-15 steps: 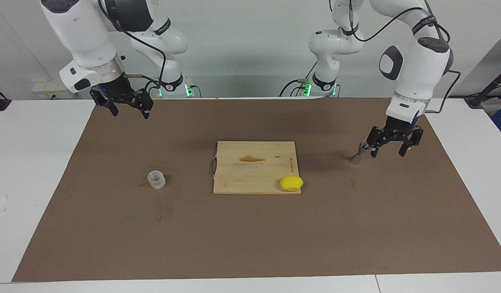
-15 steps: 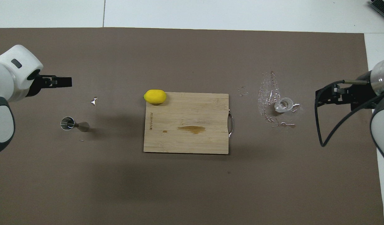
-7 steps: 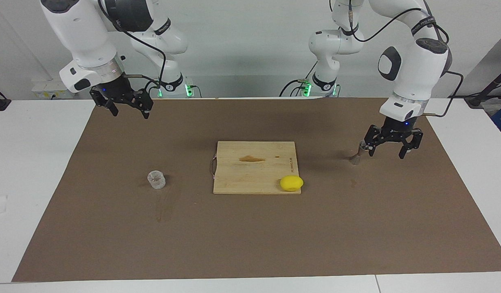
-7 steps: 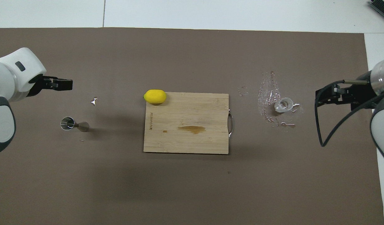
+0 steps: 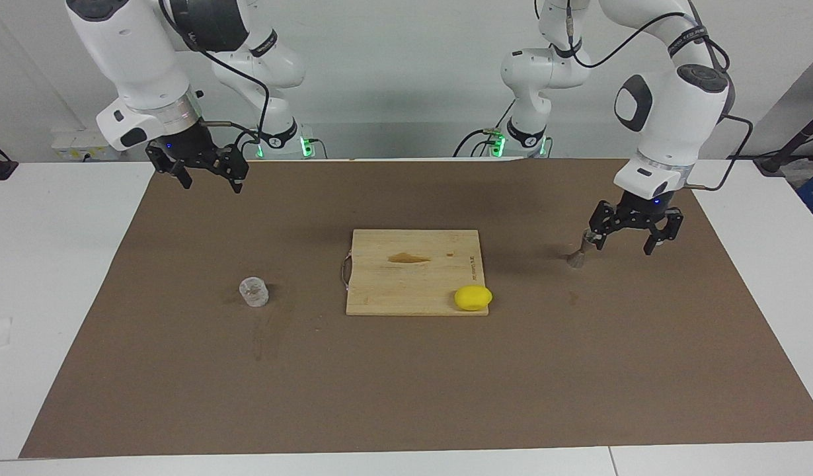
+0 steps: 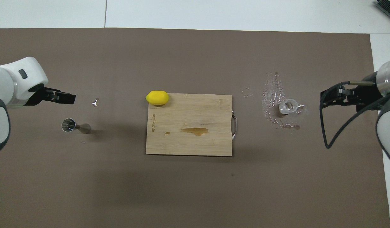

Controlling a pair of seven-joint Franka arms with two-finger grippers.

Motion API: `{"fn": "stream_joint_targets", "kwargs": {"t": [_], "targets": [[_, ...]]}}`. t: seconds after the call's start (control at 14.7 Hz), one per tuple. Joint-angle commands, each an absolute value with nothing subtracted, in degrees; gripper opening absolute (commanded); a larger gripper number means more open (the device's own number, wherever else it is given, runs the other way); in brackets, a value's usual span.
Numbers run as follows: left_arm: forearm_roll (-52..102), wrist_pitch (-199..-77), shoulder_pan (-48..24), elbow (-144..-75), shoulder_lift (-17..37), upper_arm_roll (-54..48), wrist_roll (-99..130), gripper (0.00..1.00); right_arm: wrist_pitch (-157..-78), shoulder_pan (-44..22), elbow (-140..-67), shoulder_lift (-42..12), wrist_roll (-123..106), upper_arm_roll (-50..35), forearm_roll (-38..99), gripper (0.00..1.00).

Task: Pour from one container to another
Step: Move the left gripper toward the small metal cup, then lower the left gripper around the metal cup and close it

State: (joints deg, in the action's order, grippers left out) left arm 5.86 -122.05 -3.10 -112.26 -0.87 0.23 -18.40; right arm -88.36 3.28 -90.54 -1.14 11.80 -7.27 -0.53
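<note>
The clear glass cup (image 5: 254,291) (image 6: 288,106) stands upright on the brown mat toward the right arm's end of the table. The silvery hourglass jigger (image 5: 578,251) (image 6: 75,126) stands upright toward the left arm's end. My left gripper (image 5: 621,246) (image 6: 73,98) hangs open well above the mat close beside the jigger, holding nothing. One of its fingertips (image 5: 595,243) lines up with the jigger's rim in the facing view, but they do not touch. My right gripper (image 5: 210,186) (image 6: 322,99) waits open and empty, raised over the mat's edge near its own base.
A wooden cutting board (image 5: 393,291) (image 6: 182,142) with a brown stain lies mid-table. A yellow lemon-like thing (image 5: 472,297) (image 6: 157,97) rests on its corner. Wet streaks (image 6: 271,98) glisten on the mat around the glass cup.
My left gripper has drifted toward the robots beside the jigger. The right arm, cup and jigger have stayed put.
</note>
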Motion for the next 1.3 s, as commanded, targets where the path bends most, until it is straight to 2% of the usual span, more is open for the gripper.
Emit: {"fn": "stream_joint_targets", "kwargs": {"t": [0.0,0.55,0.82,1.23], "targets": [[16.91,-120.5,0.43,-112.06,-1.49,0.61,-31.31,1.0,-88.59,3.96,-92.11,0.26,10.72,-7.73,-0.88,1.0],[38.65,-112.34,9.83,-112.76,-1.15,0.62,-65.86,1.0,-88.59,3.96,-92.11,0.35,10.72,-7.73,-0.88,1.0],[48.31,-107.33,13.79,-116.01,0.09,0.62,-79.42,1.0,-88.59,3.96,-92.11,0.35,10.72,-7.73,-0.88,1.0],[61.59,-91.0,21.08,-115.31,9.56,0.61,-101.3,1.0,-88.59,3.96,-92.11,0.35,10.72,-7.73,-0.88,1.0]]}}
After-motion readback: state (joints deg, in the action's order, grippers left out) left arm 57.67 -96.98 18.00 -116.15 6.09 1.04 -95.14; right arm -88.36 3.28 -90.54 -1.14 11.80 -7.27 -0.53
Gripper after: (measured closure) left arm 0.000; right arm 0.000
